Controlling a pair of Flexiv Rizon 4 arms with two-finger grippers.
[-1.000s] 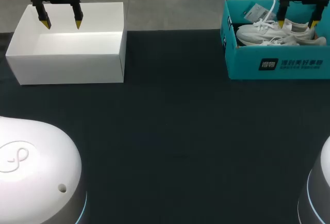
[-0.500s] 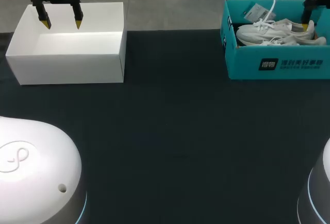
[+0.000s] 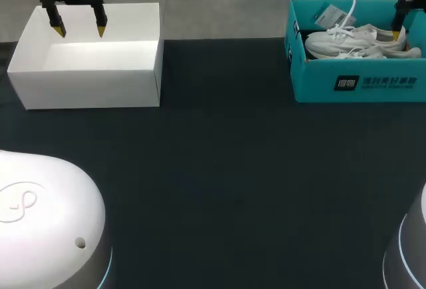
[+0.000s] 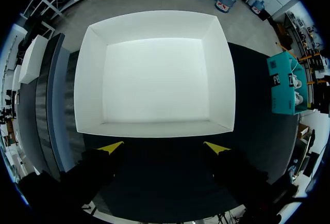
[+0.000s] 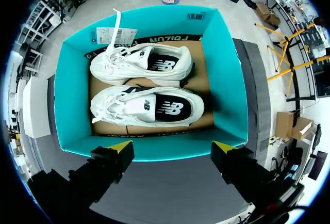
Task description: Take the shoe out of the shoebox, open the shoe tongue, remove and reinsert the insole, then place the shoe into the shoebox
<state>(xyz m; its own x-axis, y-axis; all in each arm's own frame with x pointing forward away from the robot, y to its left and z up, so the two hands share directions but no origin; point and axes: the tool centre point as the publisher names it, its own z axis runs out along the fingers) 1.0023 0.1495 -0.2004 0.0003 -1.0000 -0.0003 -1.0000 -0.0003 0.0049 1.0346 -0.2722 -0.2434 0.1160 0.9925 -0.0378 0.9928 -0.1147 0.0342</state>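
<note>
**Both grippers spread wide, both shoes in the shoebox**

The teal shoebox (image 5: 229, 79) stands open at the far right of the dark table (image 3: 213, 169). Two white shoes lie in it side by side on its brown cardboard floor, toes pointing the same way and one lace end sticking up. Seen from the right wrist, the near shoe (image 5: 118, 105) is the one closer to the fingers, and the far shoe (image 5: 121, 61) lies just beyond it, the two touching or nearly so along their sides. A dark insole (image 5: 167, 108) shows through the opening of the near shoe, and the far shoe shows one as well. A paper tag (image 5: 109, 35) with a white strip leans at the box's far corner, by the toe of the far shoe.

The right gripper (image 5: 172, 145) hangs above the shoebox, over the wall nearest to it. Its fingers are spread wide with nothing between them, and they touch neither shoe. From the head camera only one of its yellow tips can be seen, at the heel end of the shoes.

At the far left of the table stands an open white box (image 3: 86, 79), well apart from the shoebox. The left gripper (image 3: 80, 32) hangs above the white box, toward its near side, with its fingers likewise spread apart and holding nothing.
</note>
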